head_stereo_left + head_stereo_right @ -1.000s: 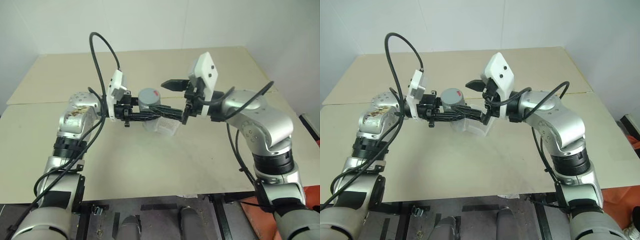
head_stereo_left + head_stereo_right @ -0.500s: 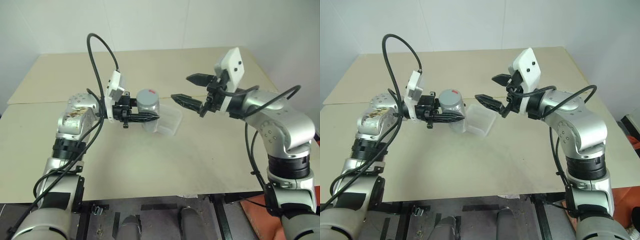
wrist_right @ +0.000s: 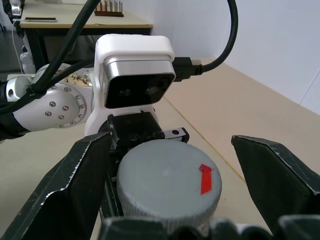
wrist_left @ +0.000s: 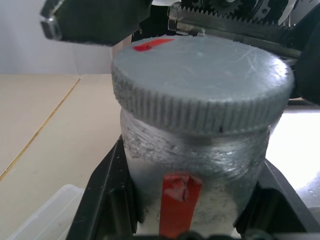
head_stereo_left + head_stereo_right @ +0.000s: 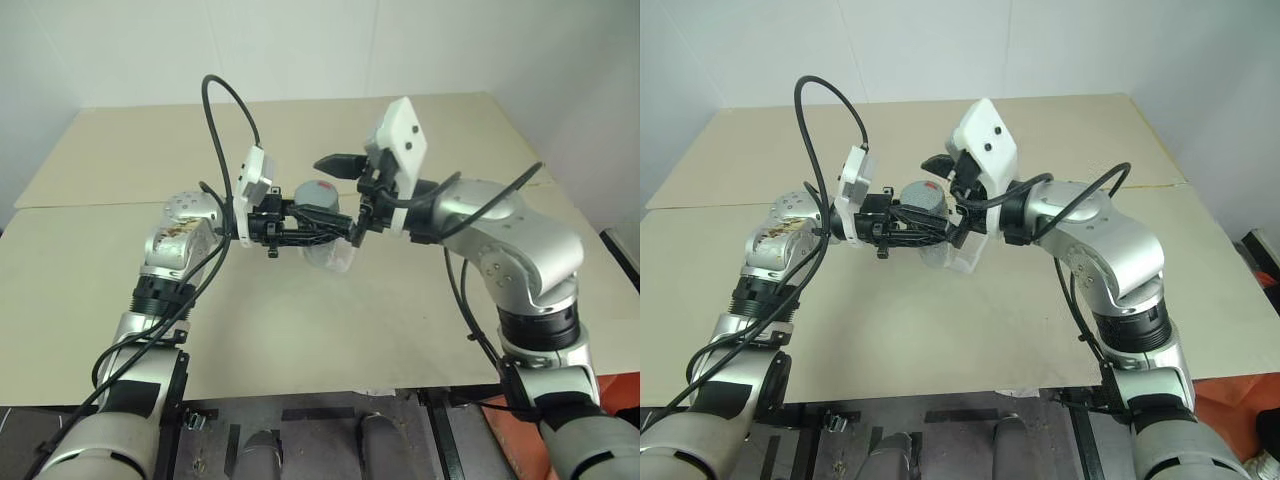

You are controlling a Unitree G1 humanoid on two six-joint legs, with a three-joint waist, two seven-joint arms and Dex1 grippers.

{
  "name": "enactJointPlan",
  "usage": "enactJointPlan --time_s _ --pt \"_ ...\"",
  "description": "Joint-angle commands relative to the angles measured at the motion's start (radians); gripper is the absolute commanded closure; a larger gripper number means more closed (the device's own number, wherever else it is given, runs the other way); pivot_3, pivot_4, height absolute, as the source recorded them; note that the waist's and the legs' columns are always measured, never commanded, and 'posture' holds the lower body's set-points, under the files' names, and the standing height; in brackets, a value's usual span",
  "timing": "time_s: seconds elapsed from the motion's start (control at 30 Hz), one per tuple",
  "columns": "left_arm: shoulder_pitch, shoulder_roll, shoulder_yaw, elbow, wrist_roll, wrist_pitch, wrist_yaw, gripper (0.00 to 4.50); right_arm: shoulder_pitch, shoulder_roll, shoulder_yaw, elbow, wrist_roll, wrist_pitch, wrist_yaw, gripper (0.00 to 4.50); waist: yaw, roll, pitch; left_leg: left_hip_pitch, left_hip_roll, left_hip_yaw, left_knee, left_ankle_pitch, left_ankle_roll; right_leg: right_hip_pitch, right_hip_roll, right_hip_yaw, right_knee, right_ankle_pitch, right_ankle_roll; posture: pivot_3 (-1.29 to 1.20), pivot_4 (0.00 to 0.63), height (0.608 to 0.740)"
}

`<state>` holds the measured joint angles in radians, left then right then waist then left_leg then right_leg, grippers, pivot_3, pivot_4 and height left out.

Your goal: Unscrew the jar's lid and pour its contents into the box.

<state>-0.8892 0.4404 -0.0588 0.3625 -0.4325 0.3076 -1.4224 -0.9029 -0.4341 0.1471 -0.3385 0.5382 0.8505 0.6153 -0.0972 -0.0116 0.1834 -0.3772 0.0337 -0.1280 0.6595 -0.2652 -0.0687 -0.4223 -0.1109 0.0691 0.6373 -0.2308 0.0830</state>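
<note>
Left gripper (image 5: 318, 228) pinches the jar (image 4: 192, 165) upright. Right gripper (image 3: 172, 195), fingers spread, has swung back from three o'clock to straddle the lid (image 3: 167, 182), ready for another unscrewing turn.

Seen from above through the paired head cameras, looking forward and down at the jar (image 5: 322, 222); seen close-up from both wrist cameras, facing its lid (image 3: 169, 183) from opposite sides.
</note>
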Motion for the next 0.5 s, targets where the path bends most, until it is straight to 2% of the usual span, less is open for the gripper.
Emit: enactJointPlan --time_s 0.03,0.5 --pt "-0.03 0.011 0.01 -0.019 -0.005 -0.01 -0.006 2.56 -0.04 0.015 -0.002 0.015 -0.029 -0.04 -0.002 0.05 0.0 0.0 0.0 0.0 0.0 0.0 0.0 0.0 0.0 0.0 0.0 0.0 0.0 0.0 0.0 0.0 0.15 0.74" --pt "-0.032 0.048 0.02 -0.02 -0.009 -0.01 -0.021 2.56 -0.012 -0.016 -0.037 0.063 -0.066 -0.056 0.032 0.05 0.0 0.0 0.0 0.0 0.0 0.0 0.0 0.0 0.0 0.0 0.0 0.0 0.0 0.0 0.0 0.0 0.15 0.74"
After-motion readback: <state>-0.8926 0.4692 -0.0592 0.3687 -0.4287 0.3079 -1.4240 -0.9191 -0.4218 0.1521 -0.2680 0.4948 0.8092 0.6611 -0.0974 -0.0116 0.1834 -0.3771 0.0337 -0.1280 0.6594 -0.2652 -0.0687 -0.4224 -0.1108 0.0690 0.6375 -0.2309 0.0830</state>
